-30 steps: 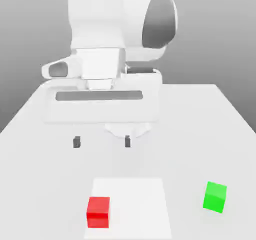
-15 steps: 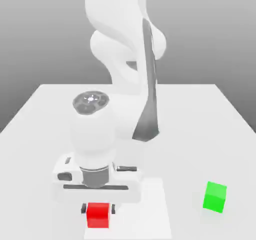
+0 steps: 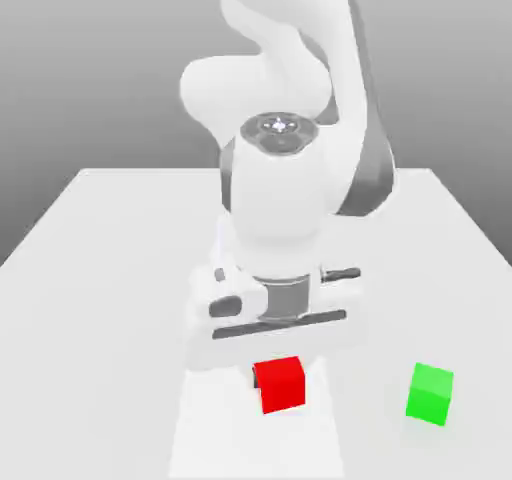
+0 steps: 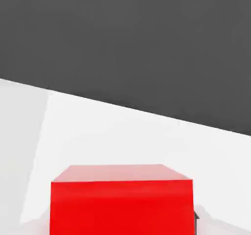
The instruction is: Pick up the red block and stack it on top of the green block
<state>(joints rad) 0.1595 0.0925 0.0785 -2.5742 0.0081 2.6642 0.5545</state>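
So the white arm (image 3: 285,168) is bent over the white table (image 3: 90,268), hand pointing down. The red block (image 3: 279,384) sits right under the gripper (image 3: 279,368), tucked against the bottom of the hand and a bit tilted. The fingers themselves are mostly hidden behind the block. The green block (image 3: 431,394) is off at about 3 o'clock from the red one, well apart, resting on the table.

The arm (image 3: 285,108) is glossy white, built from fat rounded segments with dark grey panels along one side. Its wrist ends in a round grey cap with a ring of small holes, above a grey collar and a boxy white hand (image 3: 270,318) with dark slots.
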